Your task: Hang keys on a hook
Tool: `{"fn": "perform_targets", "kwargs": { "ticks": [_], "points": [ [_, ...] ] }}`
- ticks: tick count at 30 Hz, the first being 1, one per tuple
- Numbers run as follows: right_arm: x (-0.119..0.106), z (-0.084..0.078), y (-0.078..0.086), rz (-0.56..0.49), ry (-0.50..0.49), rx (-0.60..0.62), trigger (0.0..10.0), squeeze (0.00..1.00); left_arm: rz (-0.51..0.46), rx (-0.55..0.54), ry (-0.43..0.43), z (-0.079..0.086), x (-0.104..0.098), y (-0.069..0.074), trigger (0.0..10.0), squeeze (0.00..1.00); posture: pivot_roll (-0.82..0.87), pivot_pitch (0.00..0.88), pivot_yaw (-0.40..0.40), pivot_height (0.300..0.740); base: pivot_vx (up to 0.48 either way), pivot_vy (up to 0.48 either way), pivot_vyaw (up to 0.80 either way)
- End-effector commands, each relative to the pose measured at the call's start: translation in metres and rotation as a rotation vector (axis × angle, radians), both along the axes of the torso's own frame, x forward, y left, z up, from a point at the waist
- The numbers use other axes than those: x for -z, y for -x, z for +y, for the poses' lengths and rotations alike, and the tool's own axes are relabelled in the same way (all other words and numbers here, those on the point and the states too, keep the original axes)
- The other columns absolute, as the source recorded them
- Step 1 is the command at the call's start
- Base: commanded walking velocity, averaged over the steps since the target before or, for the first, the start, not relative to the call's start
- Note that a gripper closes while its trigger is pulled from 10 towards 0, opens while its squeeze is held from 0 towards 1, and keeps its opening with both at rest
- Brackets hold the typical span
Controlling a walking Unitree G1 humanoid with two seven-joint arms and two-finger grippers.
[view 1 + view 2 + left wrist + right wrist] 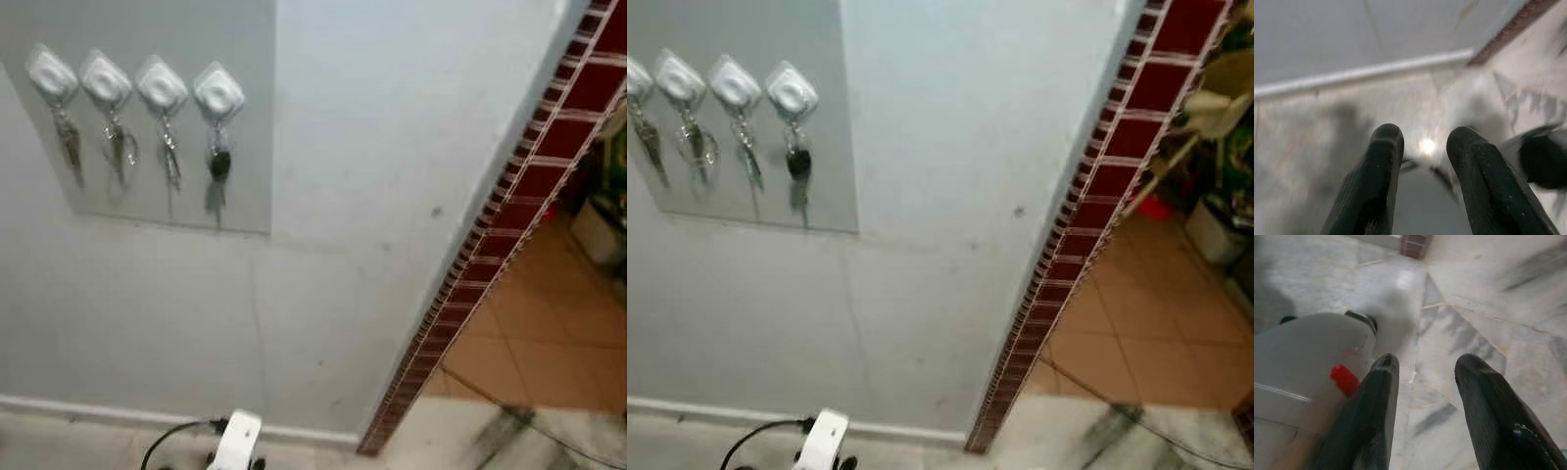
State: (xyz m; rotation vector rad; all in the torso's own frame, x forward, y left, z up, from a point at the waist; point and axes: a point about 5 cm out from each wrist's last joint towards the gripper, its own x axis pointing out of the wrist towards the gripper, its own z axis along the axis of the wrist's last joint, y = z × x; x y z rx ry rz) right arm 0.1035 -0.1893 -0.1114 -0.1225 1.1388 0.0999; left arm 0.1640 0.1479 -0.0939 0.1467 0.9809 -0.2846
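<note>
4 key sets (pixel 219 164) on hooks (pixel 217 93)

leftmost hook (pixel 633 76) cut off; keys (pixel 219 164) blurred

Pale grey wall (pixel 392 147) straight ahead, with a smooth grey panel (pixel 245 211) set into its upper part and a white skirting board (pixel 59 406) along its foot. To the right of the wall, a slanting edge of dark red tiles (pixel 509 206), and beyond that edge an orange-tiled floor (pixel 549 343). Below the skirting, grey-veined marble floor (pixel 1474 298), softly lit.
</note>
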Motion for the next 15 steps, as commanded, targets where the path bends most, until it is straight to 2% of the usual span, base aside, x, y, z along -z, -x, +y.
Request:
{"fn": "perform_targets", "kwargs": {
  "ticks": [1, 8, 15],
  "points": [
    [0.0001, 0.0042, -0.0015, -0.001, -0.021, -0.002, 10.0, 0.00, -0.024, 0.006, -0.008, 0.0001, -0.0032, -0.0073, 10.0, 0.00, 0.11, 0.010, -0.028, 0.740, 0.000, -0.480, 0.00],
    [0.0001, 0.0042, -0.0015, -0.001, -0.022, -0.002, 10.0, 0.00, -0.024, 0.006, -0.008, 0.0002, -0.0032, -0.0073, 10.0, 0.00, 0.11, 0.011, -0.028, 0.740, 0.000, -0.480, 0.00],
    [0.0001, 0.0040, -0.0014, 0.000, -0.029, 0.013, 10.0, 0.00, -0.026, -0.018, -0.006, 0.0007, -0.0036, -0.0086, 10.0, 0.00, 0.11, 0.014, -0.028, 0.740, 0.000, 0.000, 0.00]
  ]
}}
